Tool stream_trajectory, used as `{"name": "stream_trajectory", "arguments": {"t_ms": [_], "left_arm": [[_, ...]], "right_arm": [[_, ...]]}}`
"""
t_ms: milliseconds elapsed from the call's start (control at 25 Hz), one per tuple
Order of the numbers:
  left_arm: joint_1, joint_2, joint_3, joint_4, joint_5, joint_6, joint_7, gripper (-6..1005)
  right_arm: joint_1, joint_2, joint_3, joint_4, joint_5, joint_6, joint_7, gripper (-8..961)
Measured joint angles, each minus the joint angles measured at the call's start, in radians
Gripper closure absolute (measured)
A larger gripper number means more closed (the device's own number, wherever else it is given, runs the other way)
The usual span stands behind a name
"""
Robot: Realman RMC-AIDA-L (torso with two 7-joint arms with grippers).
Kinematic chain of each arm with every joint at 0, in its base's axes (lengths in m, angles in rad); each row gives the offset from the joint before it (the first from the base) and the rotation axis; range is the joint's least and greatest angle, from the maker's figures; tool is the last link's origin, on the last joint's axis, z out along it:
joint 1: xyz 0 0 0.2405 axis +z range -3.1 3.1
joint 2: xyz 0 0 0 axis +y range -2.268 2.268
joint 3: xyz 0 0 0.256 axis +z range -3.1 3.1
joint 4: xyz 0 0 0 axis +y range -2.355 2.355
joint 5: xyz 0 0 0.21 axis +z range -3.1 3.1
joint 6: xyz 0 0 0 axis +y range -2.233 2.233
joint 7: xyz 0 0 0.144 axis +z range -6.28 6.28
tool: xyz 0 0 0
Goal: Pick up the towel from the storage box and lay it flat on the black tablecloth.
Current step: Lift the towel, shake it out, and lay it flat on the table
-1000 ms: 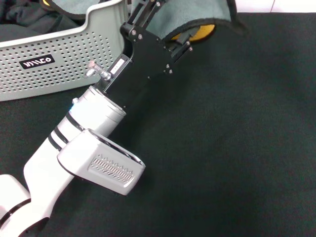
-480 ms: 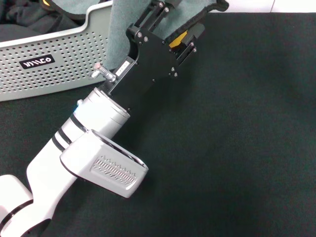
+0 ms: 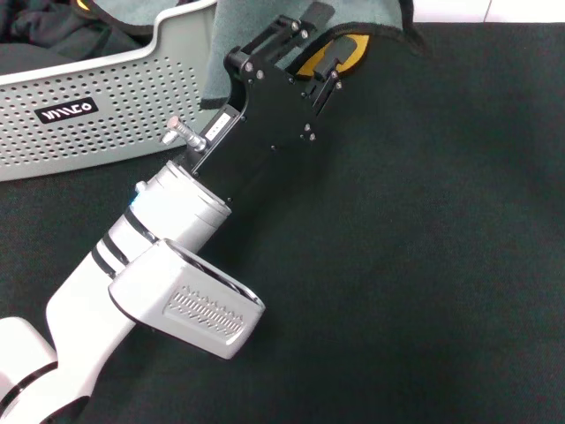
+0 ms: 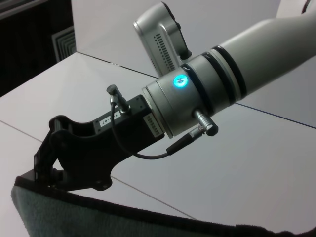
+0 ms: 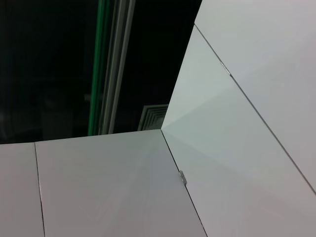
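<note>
Black tablecloth covers nearly the whole tabletop in the head view, matte and plain, running under everything else.

Reaching across it from the near left is the left arm, and its left tool sits at the far edge of the view, just past the right end wall of the storage box. Its black fingers are closing on the towel where the cloth folds over: the grey face drapes above and to either side of the fingers, a patch of yellow-orange face shows between them, and the thin dark hem curves round the fold. One grey flap hangs down between the tool and the box wall. In the left wrist view the grey cloth with its dark hem fills the lower edge, below the black tool body.

Beside the tool on the left stands the storage box, pale grey with perforated walls and a small black label; dark clothing lies inside it.

No right tool shows; the right wrist view holds only pale panels and a dark opening.
</note>
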State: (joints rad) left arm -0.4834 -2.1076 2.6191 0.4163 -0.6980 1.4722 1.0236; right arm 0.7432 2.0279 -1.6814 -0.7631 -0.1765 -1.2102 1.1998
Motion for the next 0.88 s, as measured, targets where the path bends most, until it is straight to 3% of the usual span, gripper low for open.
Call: {"name": "stream_trajectory", "arguments": {"t_ms": [320,520,640,880], "left_arm": [[-0.002,0.000,0.009,-0.004,0.000,-0.002,0.005,680],[-0.007,0.000,0.009,-0.003,0.000,-0.005,0.004,897],[-0.007,0.000,0.009,0.000,0.000,-0.006,-0.003,944],[0.016,0.004,0.009,-0.003,0.006,0.100,-0.186,1000]], "right_arm": [[-0.024,0.000,0.001,0.010,0.000,-0.034,0.002,947],[-0.037,0.000,0.001,0.013,0.000,-0.043,0.006,947],[-0.044,0.000,0.003,0.013,0.000,-0.054,0.006,947],[-0.076,0.000,0.019,0.023,0.000,-0.064,-0.001,947]]}}
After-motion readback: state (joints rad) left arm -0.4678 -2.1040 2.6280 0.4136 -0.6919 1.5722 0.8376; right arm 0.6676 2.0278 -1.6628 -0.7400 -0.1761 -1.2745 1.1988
